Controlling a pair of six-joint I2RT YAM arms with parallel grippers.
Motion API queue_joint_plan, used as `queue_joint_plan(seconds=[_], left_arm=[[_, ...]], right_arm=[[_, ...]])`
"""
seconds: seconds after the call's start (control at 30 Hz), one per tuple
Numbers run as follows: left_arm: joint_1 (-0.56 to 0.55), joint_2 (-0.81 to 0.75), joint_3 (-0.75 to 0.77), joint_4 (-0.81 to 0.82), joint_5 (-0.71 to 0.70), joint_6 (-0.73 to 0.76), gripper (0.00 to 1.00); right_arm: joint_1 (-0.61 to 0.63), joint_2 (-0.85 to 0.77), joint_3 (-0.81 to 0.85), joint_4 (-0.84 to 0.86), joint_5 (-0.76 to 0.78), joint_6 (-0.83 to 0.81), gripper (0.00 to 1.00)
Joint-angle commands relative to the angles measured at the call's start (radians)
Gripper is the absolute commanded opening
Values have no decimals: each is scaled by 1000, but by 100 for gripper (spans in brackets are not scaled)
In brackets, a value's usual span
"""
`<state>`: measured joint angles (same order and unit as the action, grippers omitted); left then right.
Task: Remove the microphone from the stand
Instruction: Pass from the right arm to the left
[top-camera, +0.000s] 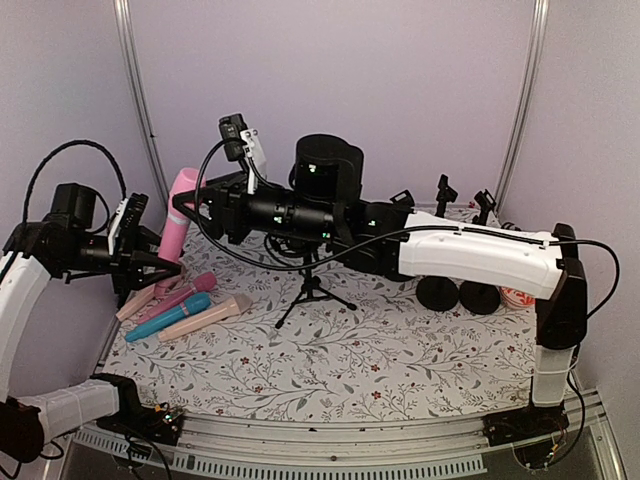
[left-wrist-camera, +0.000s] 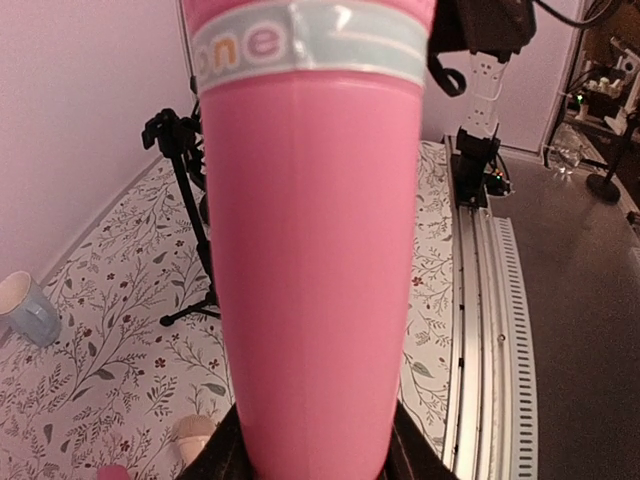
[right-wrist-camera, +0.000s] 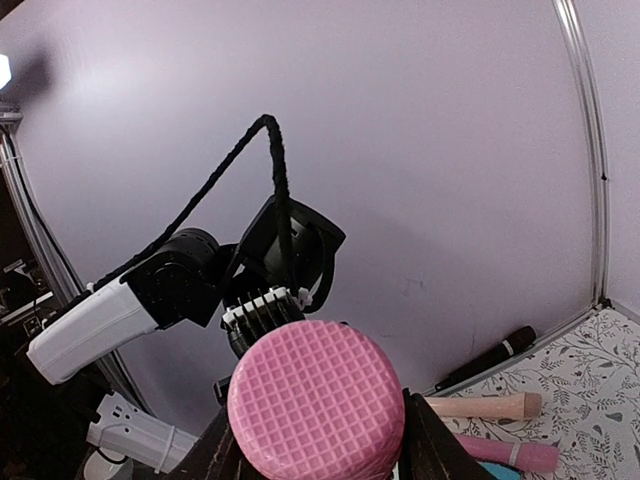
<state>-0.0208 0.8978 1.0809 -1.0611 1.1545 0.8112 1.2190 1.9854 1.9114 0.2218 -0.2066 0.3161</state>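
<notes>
Left of centre in the overhead view, the pink microphone is held tilted, apart from the black tripod stand. The left hand is clamped on its handle and the right hand grips its waffle-textured head. Other microphones lie below on the floral counter.

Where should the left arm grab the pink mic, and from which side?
The smooth handle of the pink microphone, below the label band, from the left. It stands near upright and the right gripper's fingers flank its grid head, leaving the handle; the left gripper sits around it there.
</notes>
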Motion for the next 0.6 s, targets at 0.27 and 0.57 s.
queue_joint_plan(seconds=[0.27,0.57], left_arm=[[-10,9,-101,191,-266,-54,0],[-4,124,-208,387,-639,-96,0]], right_arm=[[8,-174,-98,-66,215,-90,92],[-7,-484,-383,-38,509,-159,99]])
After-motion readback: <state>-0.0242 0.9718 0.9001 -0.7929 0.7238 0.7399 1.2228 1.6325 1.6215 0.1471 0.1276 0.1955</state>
